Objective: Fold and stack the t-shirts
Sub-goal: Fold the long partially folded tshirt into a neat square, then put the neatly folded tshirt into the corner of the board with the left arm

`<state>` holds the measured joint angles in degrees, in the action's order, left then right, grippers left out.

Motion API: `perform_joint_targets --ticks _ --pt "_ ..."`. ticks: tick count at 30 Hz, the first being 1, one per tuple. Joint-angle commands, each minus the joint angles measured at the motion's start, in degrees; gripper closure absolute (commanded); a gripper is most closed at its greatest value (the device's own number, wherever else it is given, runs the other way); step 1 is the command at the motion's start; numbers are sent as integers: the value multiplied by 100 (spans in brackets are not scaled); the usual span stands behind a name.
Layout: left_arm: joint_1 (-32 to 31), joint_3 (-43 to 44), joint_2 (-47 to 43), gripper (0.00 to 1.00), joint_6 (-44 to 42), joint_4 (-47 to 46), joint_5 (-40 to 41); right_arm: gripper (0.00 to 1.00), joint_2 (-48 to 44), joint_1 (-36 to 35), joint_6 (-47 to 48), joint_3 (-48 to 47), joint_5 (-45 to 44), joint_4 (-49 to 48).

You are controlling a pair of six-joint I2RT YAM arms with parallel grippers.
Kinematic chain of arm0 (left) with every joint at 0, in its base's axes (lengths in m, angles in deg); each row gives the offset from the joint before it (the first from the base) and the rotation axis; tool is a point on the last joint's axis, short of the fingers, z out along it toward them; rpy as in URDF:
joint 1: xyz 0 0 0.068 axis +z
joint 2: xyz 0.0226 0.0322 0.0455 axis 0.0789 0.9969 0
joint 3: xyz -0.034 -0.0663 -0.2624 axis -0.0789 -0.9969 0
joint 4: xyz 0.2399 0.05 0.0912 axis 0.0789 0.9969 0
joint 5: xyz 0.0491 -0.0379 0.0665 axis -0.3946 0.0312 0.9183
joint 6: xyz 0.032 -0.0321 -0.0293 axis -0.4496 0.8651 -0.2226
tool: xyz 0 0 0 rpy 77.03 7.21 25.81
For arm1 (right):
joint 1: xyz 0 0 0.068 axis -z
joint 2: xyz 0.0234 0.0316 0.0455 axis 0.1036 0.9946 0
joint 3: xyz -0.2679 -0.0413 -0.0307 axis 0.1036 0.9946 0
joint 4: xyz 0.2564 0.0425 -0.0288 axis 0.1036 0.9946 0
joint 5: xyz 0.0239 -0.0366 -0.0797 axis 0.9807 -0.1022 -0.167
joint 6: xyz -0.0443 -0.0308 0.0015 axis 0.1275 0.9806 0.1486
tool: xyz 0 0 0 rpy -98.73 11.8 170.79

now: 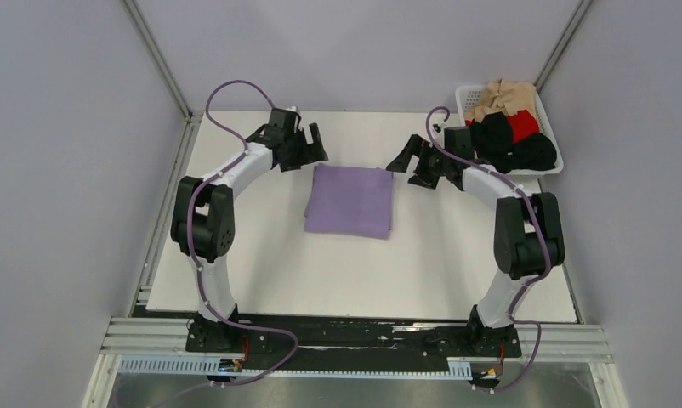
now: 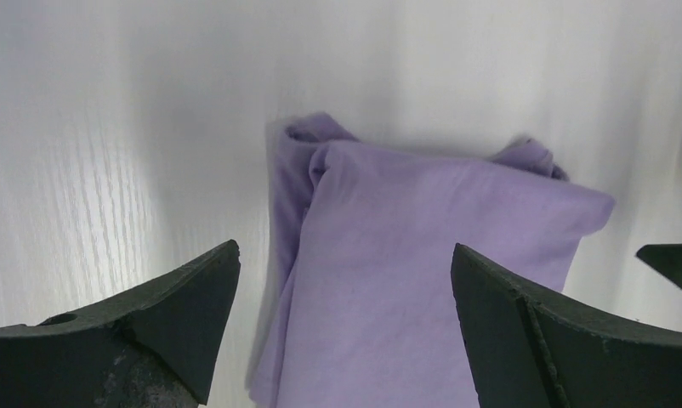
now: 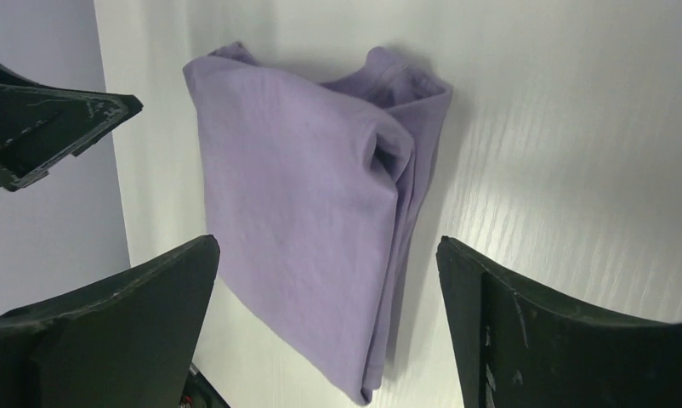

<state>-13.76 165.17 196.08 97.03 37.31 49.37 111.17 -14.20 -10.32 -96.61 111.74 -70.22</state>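
While flat, lavender t-shirt [image 1: 350, 201] between fingers [image 1: 315, 143]

Item: lettering, labels, brands, numbers. Count: none that I can read, on shirt [image 1: 350, 201], desk [image 1: 261, 263] or my own fingers [image 2: 150, 331].

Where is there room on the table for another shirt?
Bare: the wide stretch of table between the purple shirt and the near edge. Crowded: the far side, where the left gripper and right gripper flank it, and the full basket at far right.
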Motion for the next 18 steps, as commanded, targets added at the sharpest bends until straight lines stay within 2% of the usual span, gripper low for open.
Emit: perform_joint_targets --ticks 1,8,18 --pt "-35 -551 -420 0 -529 72 -373 0 -740 -126 305 514 1 -408" --pt "-35 -598 54 0 -681 225 -548 0 -681 -660 644 367 561 -764" --pt "-33 -336 516 7 -702 379 -700 0 1351 -562 155 -1108 -354 -516"
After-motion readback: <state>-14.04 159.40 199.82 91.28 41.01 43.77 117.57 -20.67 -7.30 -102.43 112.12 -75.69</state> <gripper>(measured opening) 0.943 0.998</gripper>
